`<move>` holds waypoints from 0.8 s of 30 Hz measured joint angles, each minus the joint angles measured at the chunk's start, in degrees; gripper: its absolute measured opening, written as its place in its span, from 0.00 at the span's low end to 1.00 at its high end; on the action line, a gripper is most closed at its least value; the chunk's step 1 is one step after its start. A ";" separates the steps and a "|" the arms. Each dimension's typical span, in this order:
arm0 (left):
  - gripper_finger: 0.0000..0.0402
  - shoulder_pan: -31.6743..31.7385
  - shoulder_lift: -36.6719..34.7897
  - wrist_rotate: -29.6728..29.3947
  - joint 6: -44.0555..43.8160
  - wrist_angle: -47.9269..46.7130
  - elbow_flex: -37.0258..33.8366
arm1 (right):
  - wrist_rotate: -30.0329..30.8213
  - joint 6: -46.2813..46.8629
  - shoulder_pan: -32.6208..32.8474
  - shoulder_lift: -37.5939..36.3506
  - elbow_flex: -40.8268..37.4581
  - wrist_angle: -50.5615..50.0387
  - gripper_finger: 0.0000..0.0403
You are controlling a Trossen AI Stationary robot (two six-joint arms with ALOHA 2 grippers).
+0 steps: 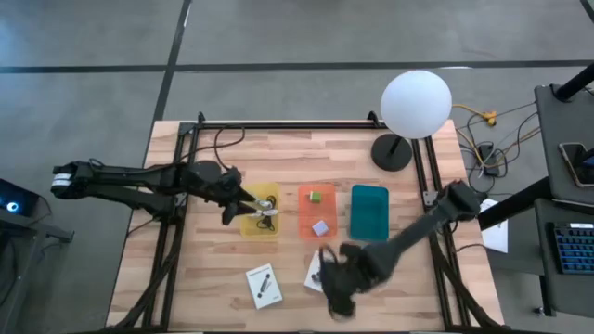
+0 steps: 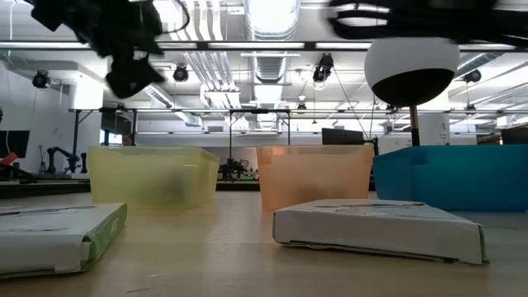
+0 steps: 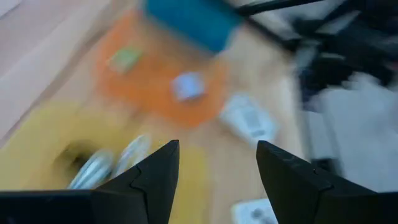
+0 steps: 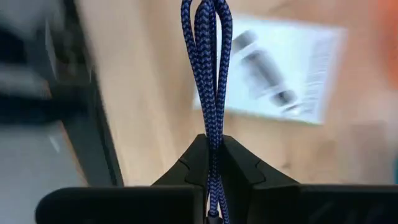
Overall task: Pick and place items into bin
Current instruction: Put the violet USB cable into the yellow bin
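My right gripper (image 4: 212, 140) is shut on a purple-blue braided strap (image 4: 208, 62) above the near right part of the table (image 1: 336, 289). Beneath it a white printed box (image 4: 280, 68) lies flat on the wood; a second box (image 1: 264, 286) lies to its left. My left gripper (image 3: 217, 146) hangs open over the yellow bin (image 1: 260, 211), which holds silver pieces (image 3: 106, 165) and something black. A green cube (image 1: 316, 196) and a small pale piece (image 1: 320, 227) lie in the orange bin (image 1: 316, 211). My right gripper pinches the strap between its two fingers where several strands run side by side (image 4: 212, 124). The fingers point steeply down, from above. The strands run on past the fingertips as a narrow loop; its far end leaves the picture.
A teal bin (image 1: 369, 211) stands to the right of the orange one. A white globe lamp (image 1: 416, 102) on a dark round base (image 1: 393, 151) stands at the far right. Black frame rails (image 1: 172, 232) run along both table sides.
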 joint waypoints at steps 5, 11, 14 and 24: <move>0.49 -4.15 -0.11 2.43 13.34 14.20 0.00 | 2.49 3.07 -9.27 -3.76 -0.08 4.70 0.03; 0.49 -5.53 2.80 2.04 22.42 15.86 0.21 | -1.13 -2.38 -18.33 -3.43 -0.12 17.52 0.03; 0.49 -5.53 4.72 1.99 22.45 15.93 0.17 | 0.28 -5.04 -19.96 -3.39 0.08 16.97 0.03; 0.49 -5.46 13.74 -0.56 22.41 18.58 2.81 | 0.04 -9.35 -19.99 -3.39 0.61 16.75 0.03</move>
